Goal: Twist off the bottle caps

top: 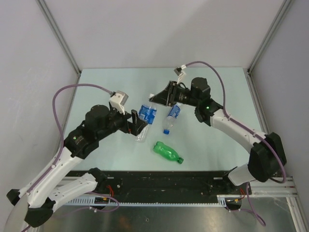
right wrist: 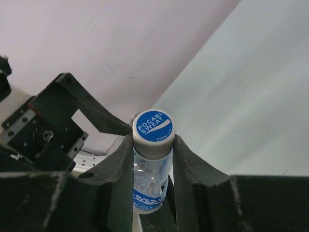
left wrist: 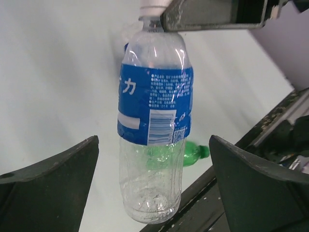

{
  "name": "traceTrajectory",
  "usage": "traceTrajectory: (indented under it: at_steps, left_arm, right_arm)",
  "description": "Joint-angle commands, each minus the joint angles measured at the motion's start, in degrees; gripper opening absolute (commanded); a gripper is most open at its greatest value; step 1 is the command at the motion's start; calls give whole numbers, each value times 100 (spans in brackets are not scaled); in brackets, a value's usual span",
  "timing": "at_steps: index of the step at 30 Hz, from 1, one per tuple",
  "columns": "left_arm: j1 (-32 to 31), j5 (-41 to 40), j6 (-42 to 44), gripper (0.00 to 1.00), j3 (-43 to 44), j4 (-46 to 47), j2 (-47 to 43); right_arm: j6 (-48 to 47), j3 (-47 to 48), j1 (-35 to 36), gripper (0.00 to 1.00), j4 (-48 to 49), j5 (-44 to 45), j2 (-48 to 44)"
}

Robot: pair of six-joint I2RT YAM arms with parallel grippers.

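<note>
Printed in white on the blue top of the cap point(right wrist: 153, 126), centre of the right wrist view: "POCARI SWEAT", with "OPEN" and an arrow beneath. On the blue label point(left wrist: 157, 104) of the clear bottle point(left wrist: 150, 183), left wrist view: a white katakana "カ", a barcode point(left wrist: 161, 126), and fine print too small to read.

Pale green table point(top: 106, 82); grey walls point(top: 159, 29) on three sides; metal corner posts point(top: 60, 36).

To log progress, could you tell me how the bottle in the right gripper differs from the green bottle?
The blue-labelled bottle is clear; the green bottle is green throughout. The blue-labelled bottle is held at its cap by the right gripper, between the open left gripper's fingers; the green bottle lies untouched on the table. Both are still capped.
</note>
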Motion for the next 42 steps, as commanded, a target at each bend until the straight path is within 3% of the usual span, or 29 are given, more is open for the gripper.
traceTrajectory:
  at_steps: [1,8,23,27,33,36,42]
  left_arm:
    - [130,767,-168,99,376,445,-46]
    - [271,2025,-300,99,125,1058,175]
    - [238,3556,-303,97,-261,2350,887]
    - [217,3764,-216,88,-305,2381,1039]
    - [200,3882,-224,53,-384,2386,1128]
    - [202,3767,-225,44,-388,2388,1090]
    - [201,3279,-117,35,-355,2320,886]
  right_arm:
    - [-584,236,-64,0,-197,-121,-650]
    - [-766,235,-319,0,-375,-383,-1291]
    - [-574,239,-708,0,-304,-945,-1718]
    - [-570,234,-701,0,-292,-886,-1739]
    - [-598,234,-704,1,-358,-691,-1791]
    - [-600,236,-707,17,-386,-580,-1807]
    - [-618,235,-739,82,-510,47,-1999]
